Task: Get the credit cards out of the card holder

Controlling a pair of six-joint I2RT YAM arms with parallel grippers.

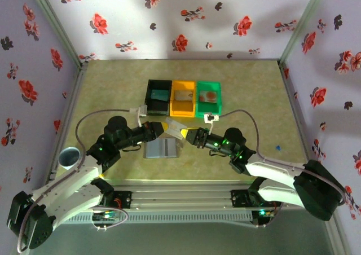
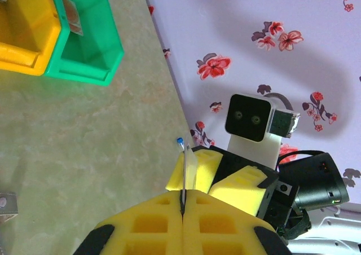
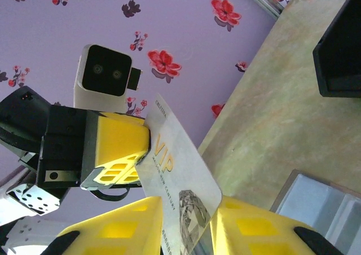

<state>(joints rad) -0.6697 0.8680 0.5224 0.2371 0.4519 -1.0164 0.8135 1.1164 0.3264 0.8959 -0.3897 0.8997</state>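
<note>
A pale credit card [image 3: 175, 165] printed "VIP" hangs in the air between both arms, above the table. My left gripper [image 2: 183, 196] is shut on one end of it, and the card's thin edge [image 2: 186, 170] sticks out from the closed pads. My right gripper [image 3: 192, 221] straddles the other end, jaws narrowed round the card with a slim gap still showing on one side. From above, the card [image 1: 176, 132] bridges the left gripper [image 1: 163, 128] and the right gripper [image 1: 190, 135]. The grey card holder [image 1: 161, 148] lies flat and open on the table just below; one corner of the card holder [image 3: 324, 204] shows at the lower right.
Three small bins stand in a row behind the grippers: black [image 1: 158, 97], orange [image 1: 183, 99] and green [image 1: 208, 99], each with a card-like item inside. A pale blue cup [image 1: 70, 156] sits at the left table edge. A tiny blue object [image 1: 278, 148] lies at the right.
</note>
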